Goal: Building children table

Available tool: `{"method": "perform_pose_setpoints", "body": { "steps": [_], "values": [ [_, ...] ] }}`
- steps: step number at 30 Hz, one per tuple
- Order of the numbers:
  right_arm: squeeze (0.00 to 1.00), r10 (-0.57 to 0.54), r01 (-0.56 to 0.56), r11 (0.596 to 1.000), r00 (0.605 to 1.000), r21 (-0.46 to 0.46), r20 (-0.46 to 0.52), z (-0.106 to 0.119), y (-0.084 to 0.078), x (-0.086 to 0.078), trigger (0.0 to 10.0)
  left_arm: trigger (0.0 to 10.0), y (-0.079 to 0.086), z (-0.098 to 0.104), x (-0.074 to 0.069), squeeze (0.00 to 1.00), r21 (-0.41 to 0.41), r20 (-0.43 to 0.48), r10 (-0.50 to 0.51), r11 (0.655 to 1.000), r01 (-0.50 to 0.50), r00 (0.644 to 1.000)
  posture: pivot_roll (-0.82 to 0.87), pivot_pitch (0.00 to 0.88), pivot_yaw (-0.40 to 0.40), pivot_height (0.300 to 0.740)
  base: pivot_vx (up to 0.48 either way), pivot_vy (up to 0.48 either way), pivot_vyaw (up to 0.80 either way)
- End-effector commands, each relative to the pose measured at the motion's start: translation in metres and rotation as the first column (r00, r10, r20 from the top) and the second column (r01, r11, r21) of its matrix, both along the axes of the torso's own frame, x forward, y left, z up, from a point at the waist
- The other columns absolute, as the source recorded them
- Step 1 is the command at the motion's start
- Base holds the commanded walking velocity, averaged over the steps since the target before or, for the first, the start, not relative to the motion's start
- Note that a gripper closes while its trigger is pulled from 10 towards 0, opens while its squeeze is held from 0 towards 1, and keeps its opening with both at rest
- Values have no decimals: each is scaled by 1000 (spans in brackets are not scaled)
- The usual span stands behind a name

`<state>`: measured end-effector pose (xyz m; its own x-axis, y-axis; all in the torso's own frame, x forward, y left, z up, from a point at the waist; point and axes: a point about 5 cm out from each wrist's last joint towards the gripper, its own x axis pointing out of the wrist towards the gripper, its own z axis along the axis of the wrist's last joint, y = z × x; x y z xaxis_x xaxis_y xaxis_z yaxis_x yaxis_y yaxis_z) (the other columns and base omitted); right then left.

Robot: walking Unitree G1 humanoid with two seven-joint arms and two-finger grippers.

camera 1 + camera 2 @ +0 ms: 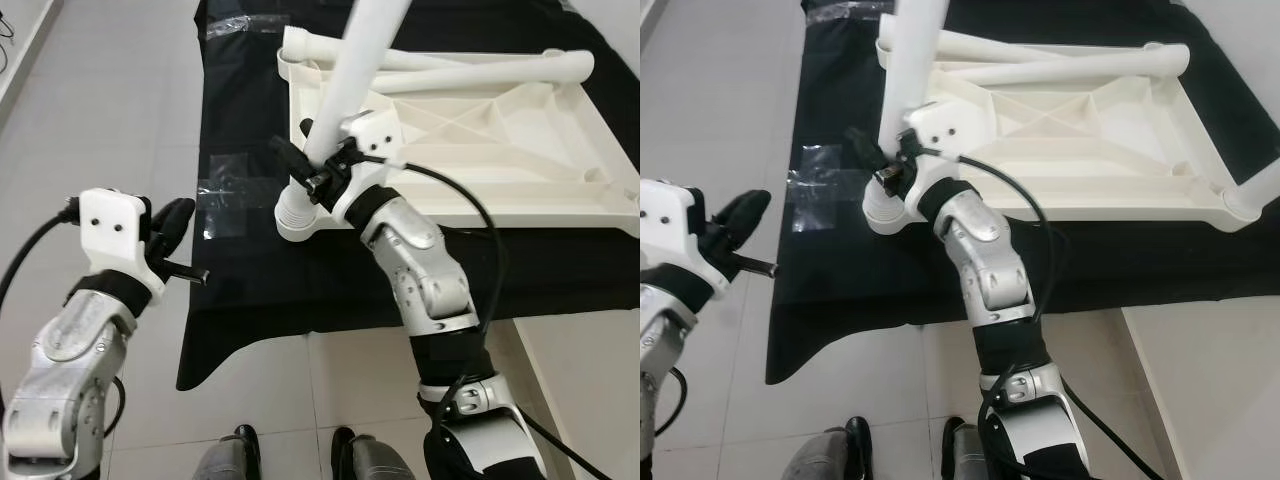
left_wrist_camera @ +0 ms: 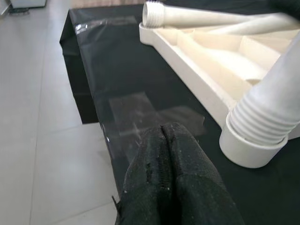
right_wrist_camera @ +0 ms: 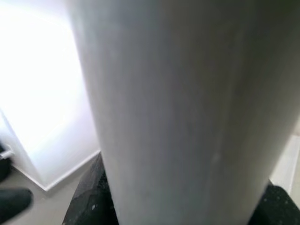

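Right now the step in hand looks like fitting a leg into a corner socket of the table. Across the upper half of the left eye view a black cloth (image 1: pixel 250 290) covers a work table, and on it the white tabletop (image 1: pixel 470 150) lies underside up, its ribs showing, filling the upper right of the frame. Two loose legs (image 1: pixel 450 68) lie across its far edge near the top. A third, the upright leg (image 1: pixel 350 70), slants from the top centre down to the corner socket (image 1: pixel 297 215) at the tabletop's near left corner, where its ribbed, threaded end sits in or just above the ring; how deep I cannot tell. The right gripper (image 1: pixel 312 165) is clamped around this leg just above the thread, its silver arm rising from the lower right and bent at the elbow. By my judgement the next move calls for keeping the leg square to the socket and turning it so the thread bites. At the lower left the left gripper (image 1: pixel 172 228) hovers over the cloth's edge beside a patch of clear tape (image 1: pixel 228 200), fingers pressed together on nothing, wrist level, well apart from the leg.
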<state>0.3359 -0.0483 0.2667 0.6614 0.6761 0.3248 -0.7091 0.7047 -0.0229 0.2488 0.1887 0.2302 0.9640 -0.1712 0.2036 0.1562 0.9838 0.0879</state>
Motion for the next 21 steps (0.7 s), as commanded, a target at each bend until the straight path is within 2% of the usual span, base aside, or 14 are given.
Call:
{"method": "perform_pose_setpoints", "body": {
  "steps": [1,3,4,5,6,10,15,16,18,21],
  "values": [
    [0,87,-87,996,996,32,-9,1,3,-4,10000,10000,-5,-14,-1,0,10,-46,-6,1000,6,999,110,188,-59,740,0,0,0],
    [0,95,-96,994,995,58,15,8,-1,-4,10000,10000,-9,-20,-1,0,21,-64,-20,1000,21,998,108,181,-60,740,0,0,0],
    [0,114,-119,985,992,128,45,19,-7,-4,10000,10000,-15,-28,0,0,27,-92,-45,999,48,995,103,171,-61,740,0,0,0],
    [0,114,-119,985,992,128,45,19,-7,-4,10000,10000,-15,-28,0,0,27,-92,-45,999,48,995,103,171,-61,740,0,0,0],
    [0,126,-134,976,990,173,57,25,-10,-4,10000,10000,-17,-32,1,0,29,-104,-55,998,58,993,102,168,-61,740,0,0,0],
    [0,156,-168,955,985,245,70,34,-15,-5,10000,10000,-22,-41,1,0,36,-129,-72,996,77,989,94,157,-61,740,0,0,0],
    [0,170,-181,963,983,199,67,26,-16,-4,10000,10000,-35,-56,1,0,29,-168,-110,993,116,980,83,138,-63,740,0,0,0],
    [0,130,-135,979,991,150,43,16,-17,-2,10000,10000,-36,-58,2,0,22,-177,-117,992,122,977,79,132,-67,740,0,0,0],
    [0,121,-125,983,992,137,37,13,-17,-2,10000,10000,-37,-59,2,0,21,-178,-118,992,124,977,79,132,-67,740,0,0,0],
    [0,58,-55,998,996,42,-68,-18,-16,0,10000,10000,-35,-58,2,0,1,-161,-125,992,127,979,57,124,-86,740,0,0,0]
  ]
}}
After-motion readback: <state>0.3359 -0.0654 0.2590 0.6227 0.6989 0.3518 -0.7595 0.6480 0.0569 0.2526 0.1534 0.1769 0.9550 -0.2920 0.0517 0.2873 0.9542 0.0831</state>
